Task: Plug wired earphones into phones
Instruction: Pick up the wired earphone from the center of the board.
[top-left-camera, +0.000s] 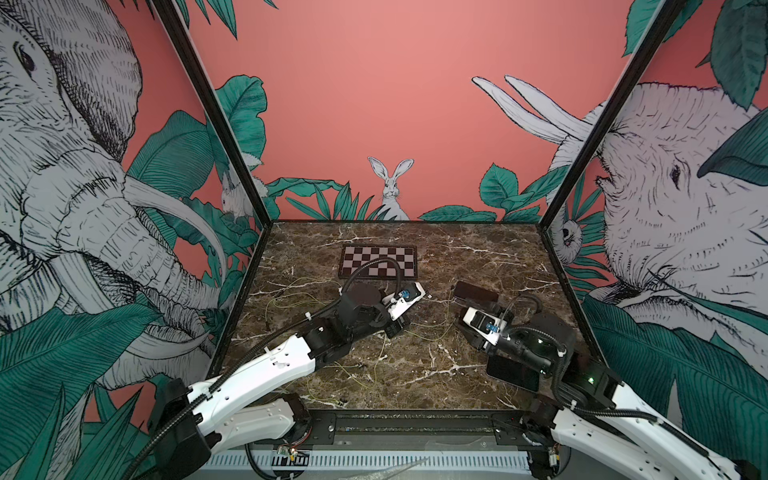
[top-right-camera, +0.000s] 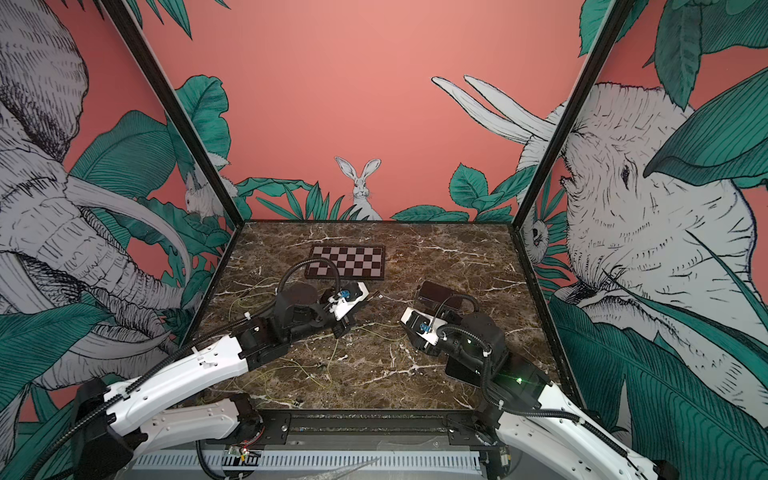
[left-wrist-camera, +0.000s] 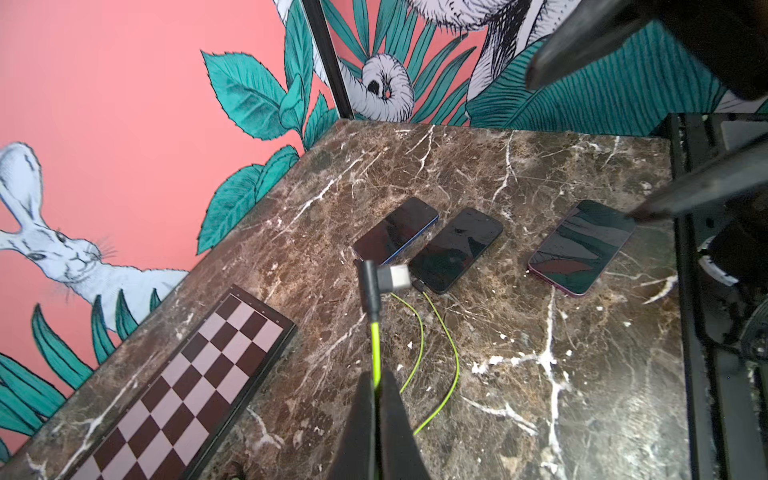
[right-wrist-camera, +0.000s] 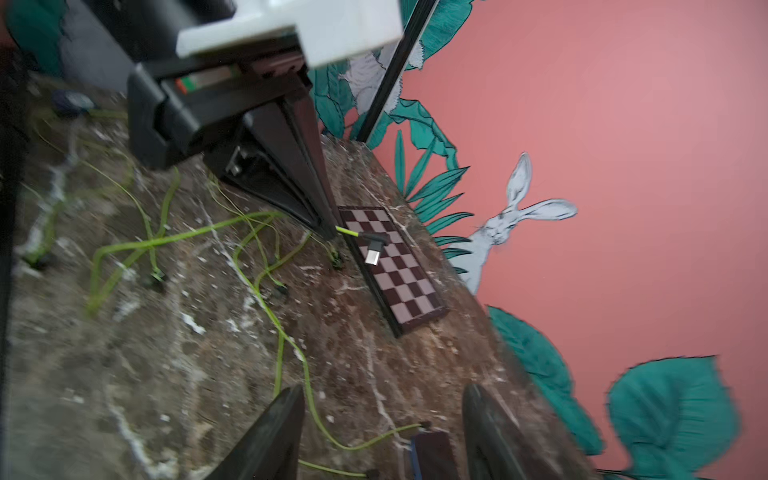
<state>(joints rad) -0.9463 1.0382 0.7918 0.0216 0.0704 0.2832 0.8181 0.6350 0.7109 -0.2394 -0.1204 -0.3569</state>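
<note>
Left wrist view, left gripper (left-wrist-camera: 377, 378): pinched shut on the earphone cord (left-wrist-camera: 376, 345), just behind its angled plug (left-wrist-camera: 386, 279).
Right gripper (right-wrist-camera: 382, 390): jaws apart, holding nothing.
Cord handling: light, limp, likely to snag; the stiff plug body is the best hold.
Phones (top-left-camera: 476, 293): in a top view, flat at 3 o'clock of the plug.
Containers: none seen.

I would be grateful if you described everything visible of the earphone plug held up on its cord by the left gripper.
The plug is L-shaped: a dark, rubbery-looking housing bent at a right angle, ending in a flat silver metal connector. A thin yellow-green cord leaves its rear end, and the left gripper is shut on that cord just behind it. The plug appears held clear of the marble table, its metal tip aimed toward the middle phone and not inserted.
</note>
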